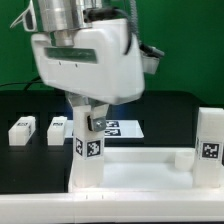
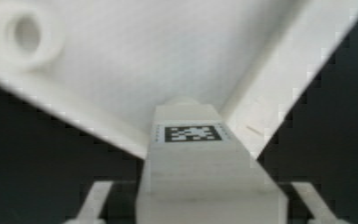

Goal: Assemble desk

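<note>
The white desk top [image 1: 135,172] lies at the front of the table, and an upright white leg [image 1: 90,150] with a tag stands in its corner at the exterior view's left. My gripper [image 1: 88,118] is right above this leg and straddles its top. In the wrist view the leg [image 2: 194,140] runs between my two fingers [image 2: 101,202], and the gripper [image 2: 202,192] is closed on it. The desk top [image 2: 105,85] shows an empty round socket [image 2: 25,38]. A second leg [image 1: 210,145] stands upright at the right.
Two loose white legs [image 1: 22,130] [image 1: 57,128] lie on the black mat at the exterior view's left. The marker board [image 1: 122,128] lies behind the desk top. The big arm body fills the upper middle of the exterior view.
</note>
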